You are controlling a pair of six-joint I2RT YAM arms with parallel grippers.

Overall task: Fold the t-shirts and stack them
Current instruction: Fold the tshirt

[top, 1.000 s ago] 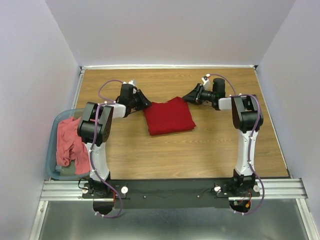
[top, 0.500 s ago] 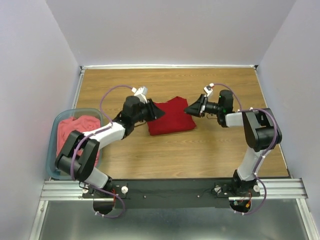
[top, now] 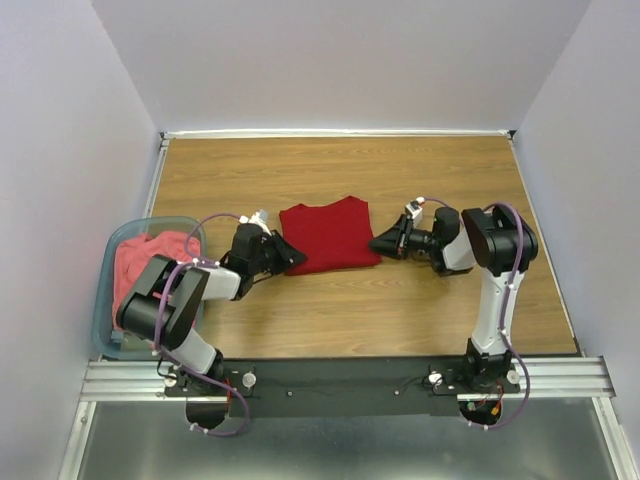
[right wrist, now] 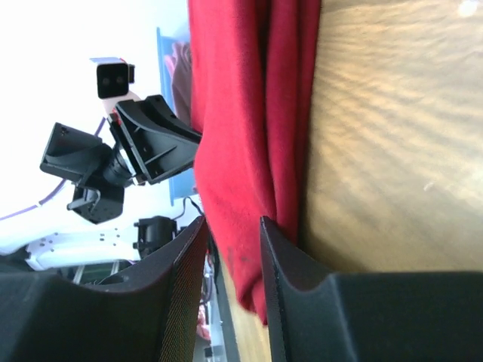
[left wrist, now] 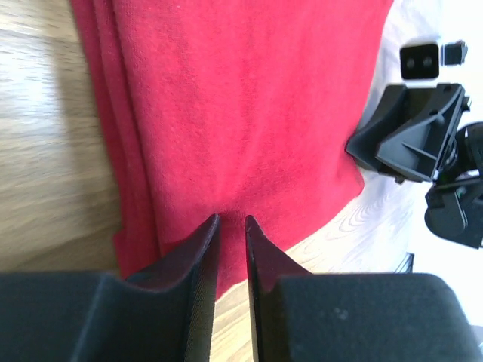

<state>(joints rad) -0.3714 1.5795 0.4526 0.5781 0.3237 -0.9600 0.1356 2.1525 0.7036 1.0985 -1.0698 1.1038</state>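
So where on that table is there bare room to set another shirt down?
Bare wood lies between the red shirt and the back wall, and between it and the arm bases. Crowded: left gripper and right gripper flank the shirt; the tub holds a pink shirt.

This was a robotics lab, set up as a closed test booth. Plain pale walls [top: 340,60] boxed in a wood-grain table [top: 400,310] on three sides. Two robot arms, the left arm [top: 165,300] and the right arm [top: 490,300], were bolted to an aluminium rail [top: 565,378] along the table's near edge. Purple cables [top: 511,290] ran along them, and a small camera [left wrist: 419,60] sat on a wrist. Bare sheet metal [top: 340,445] lay below the rail.
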